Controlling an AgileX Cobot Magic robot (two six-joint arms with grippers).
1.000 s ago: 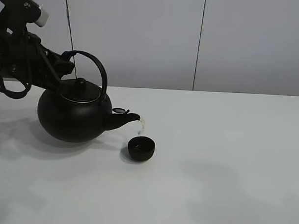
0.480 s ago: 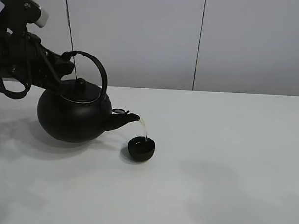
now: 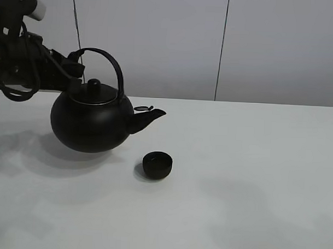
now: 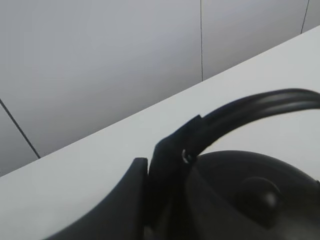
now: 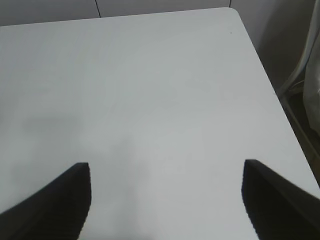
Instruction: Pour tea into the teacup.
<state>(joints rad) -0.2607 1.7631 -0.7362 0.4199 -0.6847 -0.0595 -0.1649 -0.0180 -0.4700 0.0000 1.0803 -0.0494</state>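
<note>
Here the left arm reaches in from the far left of the exterior view, its dark links and looped cables stretched roughly level toward the kettle [image 3: 92,122], and the left gripper [image 3: 75,72] is clamped on the rear foot of the kettle's arched handle [image 3: 111,65]. In the left wrist view the same grip shows close up: the gripper [image 4: 167,165] has its dark fingers [image 4: 165,175] pressed together around the base of the handle [image 4: 260,105], with the kettle's rounded body [image 4: 250,190] and lid knob just beyond. The kettle hangs close above the white table [image 3: 252,176], sitting nearly level, lid on top, its short spout [image 3: 147,117] pointing right with a small flap raised at the tip; no stream shows at the spout. The right arm is outside the exterior view; its wrist camera looks down on bare table [image 5: 150,90] near the right edge, and the right gripper [image 5: 165,200] has its two dark fingers [image 5: 65,195] standing well apart with nothing between them. The teacup [image 3: 157,164] is a tiny, low, matte-black bowl without a handle, standing upright on the table near the middle, just right of and nearer than the kettle, below and slightly left of the spout tip, apart from it. Its inside is too dark to tell any fill.
</note>
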